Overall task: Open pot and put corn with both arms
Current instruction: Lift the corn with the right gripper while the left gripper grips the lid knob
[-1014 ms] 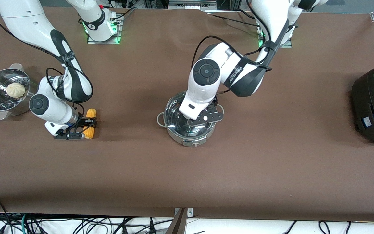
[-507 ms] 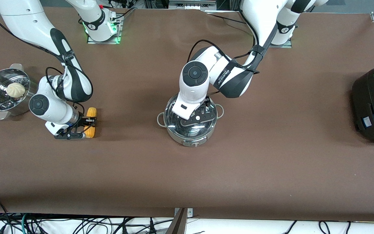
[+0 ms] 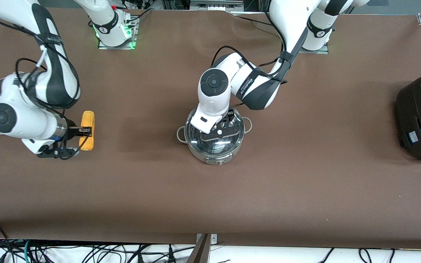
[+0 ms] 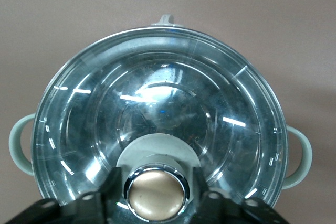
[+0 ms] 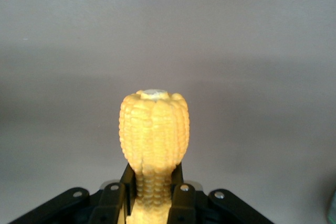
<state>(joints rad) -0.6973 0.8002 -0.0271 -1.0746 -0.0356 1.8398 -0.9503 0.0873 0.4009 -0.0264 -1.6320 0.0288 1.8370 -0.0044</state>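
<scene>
Right gripper (image 3: 82, 136) jaws clamped on yellow-orange cylindrical corn cob (image 3: 87, 130), held above brown tabletop (image 3: 305, 182) toward right arm's end. Round shiny steel pot (image 3: 214, 136) mid-tabletop, glass lid (image 4: 157, 114) on. Left gripper (image 3: 220, 130) at gold-topped knob (image 4: 156, 194); jaws flank knob, closed or not cannot tell.

Wide table under a matte brown cloth (image 3: 305, 182), large black cooker (image 3: 420, 117) at the left arm's end, tangled black cables (image 3: 86, 252) on the pale floor below the table's near edge, green base lights (image 3: 132, 44), even overhead light.
</scene>
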